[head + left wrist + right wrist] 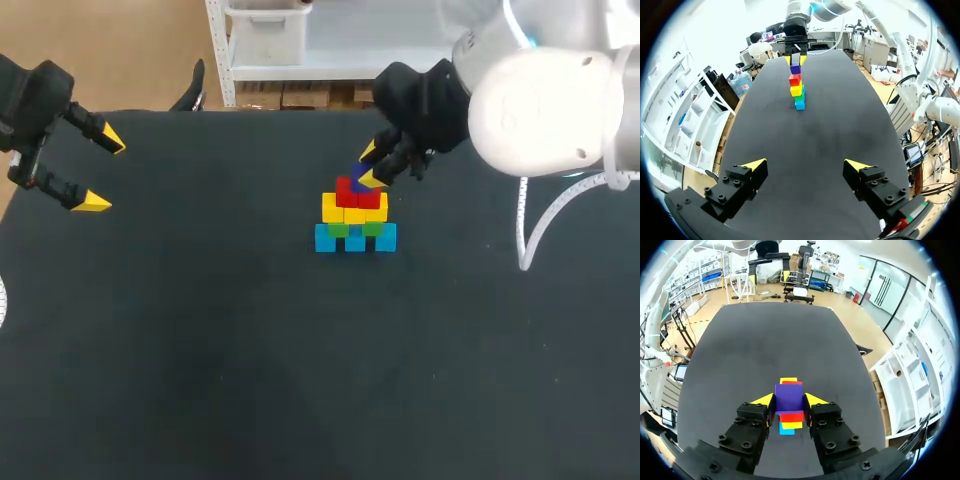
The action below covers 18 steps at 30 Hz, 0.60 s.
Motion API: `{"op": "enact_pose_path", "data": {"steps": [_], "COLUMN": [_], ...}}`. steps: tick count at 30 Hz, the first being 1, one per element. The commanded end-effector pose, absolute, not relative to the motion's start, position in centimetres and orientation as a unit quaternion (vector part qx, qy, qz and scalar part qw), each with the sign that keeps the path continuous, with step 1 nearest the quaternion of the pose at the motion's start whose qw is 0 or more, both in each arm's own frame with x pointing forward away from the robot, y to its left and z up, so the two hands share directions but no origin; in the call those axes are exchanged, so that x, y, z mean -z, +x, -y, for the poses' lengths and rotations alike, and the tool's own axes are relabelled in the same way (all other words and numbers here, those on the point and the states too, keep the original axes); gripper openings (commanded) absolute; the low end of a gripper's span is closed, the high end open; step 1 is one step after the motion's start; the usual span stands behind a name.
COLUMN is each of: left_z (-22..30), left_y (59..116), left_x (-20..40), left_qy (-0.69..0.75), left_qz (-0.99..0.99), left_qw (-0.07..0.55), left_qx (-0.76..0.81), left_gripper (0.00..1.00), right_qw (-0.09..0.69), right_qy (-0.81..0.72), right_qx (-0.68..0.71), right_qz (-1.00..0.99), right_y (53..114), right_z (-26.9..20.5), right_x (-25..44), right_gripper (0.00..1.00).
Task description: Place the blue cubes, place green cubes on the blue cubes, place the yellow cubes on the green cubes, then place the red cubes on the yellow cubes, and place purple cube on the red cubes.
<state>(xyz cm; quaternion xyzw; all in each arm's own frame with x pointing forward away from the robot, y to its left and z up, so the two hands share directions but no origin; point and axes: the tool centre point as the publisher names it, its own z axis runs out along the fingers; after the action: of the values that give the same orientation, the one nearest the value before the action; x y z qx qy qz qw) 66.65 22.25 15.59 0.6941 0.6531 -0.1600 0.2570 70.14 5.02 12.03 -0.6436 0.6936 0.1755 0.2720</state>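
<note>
A small pyramid of cubes stands mid-table: blue cubes (355, 239) at the base, then green cubes (355, 229), yellow cubes (354, 209) and red cubes (356, 192). My right gripper (370, 166) is over the top of it, shut on the purple cube (789, 397), whose two sides meet the yellow-tipped fingers. From the left wrist view the purple cube (795, 69) appears to rest right on the red cubes (795, 79). At the table's far left, well away from the stack, my left gripper (100, 172) is open and holds nothing.
The black table (250, 360) spreads wide around the stack on all sides. The right arm's white body (545, 100) hangs over the back right corner.
</note>
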Motion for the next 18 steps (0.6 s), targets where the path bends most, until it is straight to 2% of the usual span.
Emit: {"op": "enact_pose_path", "data": {"steps": [1, 18], "left_z": [-22.26, -22.26], "left_y": [66.68, 66.68], "left_x": [-15.56, -15.56], "left_qy": [0.694, 0.694], "left_qz": [-0.653, -0.653], "left_qw": [0.257, 0.257], "left_qx": [0.159, 0.159], "left_gripper": [1.00, 1.00], "right_qw": [0.270, 0.270], "right_qy": [-0.644, -0.645], "right_qx": [-0.176, -0.179], "right_qz": [-0.694, -0.692], "right_y": [70.30, 70.44], "right_z": [-5.08, -5.30], "right_x": [-11.97, -11.87], "right_gripper": [0.00, 0.00]}}
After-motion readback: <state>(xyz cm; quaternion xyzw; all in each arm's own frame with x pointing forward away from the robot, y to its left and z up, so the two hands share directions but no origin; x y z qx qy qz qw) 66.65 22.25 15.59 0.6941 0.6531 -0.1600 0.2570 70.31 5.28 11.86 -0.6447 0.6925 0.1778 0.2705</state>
